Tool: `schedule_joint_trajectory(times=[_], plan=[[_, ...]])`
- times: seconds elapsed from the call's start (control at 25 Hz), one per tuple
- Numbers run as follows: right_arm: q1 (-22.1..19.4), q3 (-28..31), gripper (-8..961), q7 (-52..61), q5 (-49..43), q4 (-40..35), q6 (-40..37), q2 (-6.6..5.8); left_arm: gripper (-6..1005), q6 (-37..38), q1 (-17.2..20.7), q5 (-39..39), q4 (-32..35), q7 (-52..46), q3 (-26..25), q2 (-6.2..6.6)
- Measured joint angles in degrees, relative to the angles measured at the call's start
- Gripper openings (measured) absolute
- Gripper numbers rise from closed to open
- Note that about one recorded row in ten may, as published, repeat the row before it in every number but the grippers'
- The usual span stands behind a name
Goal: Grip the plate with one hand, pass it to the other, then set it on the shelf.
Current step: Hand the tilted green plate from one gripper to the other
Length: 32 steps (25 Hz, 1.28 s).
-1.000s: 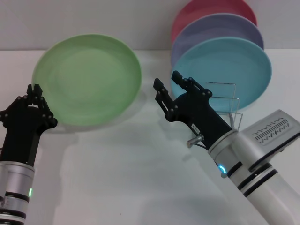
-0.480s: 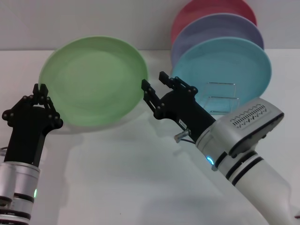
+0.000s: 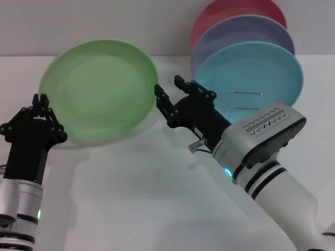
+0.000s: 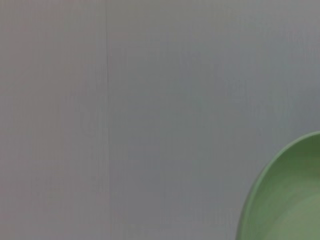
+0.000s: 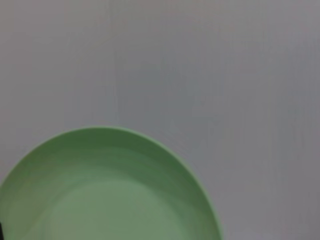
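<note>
The light green plate (image 3: 99,86) is held tilted above the white table, its face toward me. My left gripper (image 3: 41,100) is shut on its lower left rim. My right gripper (image 3: 169,88) is open, just beside the plate's right rim, with one finger close to the edge. The plate's edge shows in the left wrist view (image 4: 290,200), and much of the plate shows in the right wrist view (image 5: 105,195). The silver wire shelf (image 3: 247,106) stands at the back right, partly behind my right arm.
A teal-blue plate (image 3: 261,70), a lavender plate (image 3: 246,31) and a pink-red plate (image 3: 235,11) stand upright in the rack, one behind the other. The white table (image 3: 136,183) spreads in front of the arms.
My right gripper has moved left from the rack to the green plate's right rim. My left gripper still holds the plate, which shifted slightly and sits at about the same height.
</note>
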Motion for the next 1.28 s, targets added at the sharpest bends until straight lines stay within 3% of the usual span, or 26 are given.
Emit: schedule_joint_trajectory(times=[1.28], plan=[[1.51,3.14,398,-0.61,-1.44,-0.28,4.3,0.0,34,0.88,-0.18,-1.57,-0.77,1.47,2.58,0.0]])
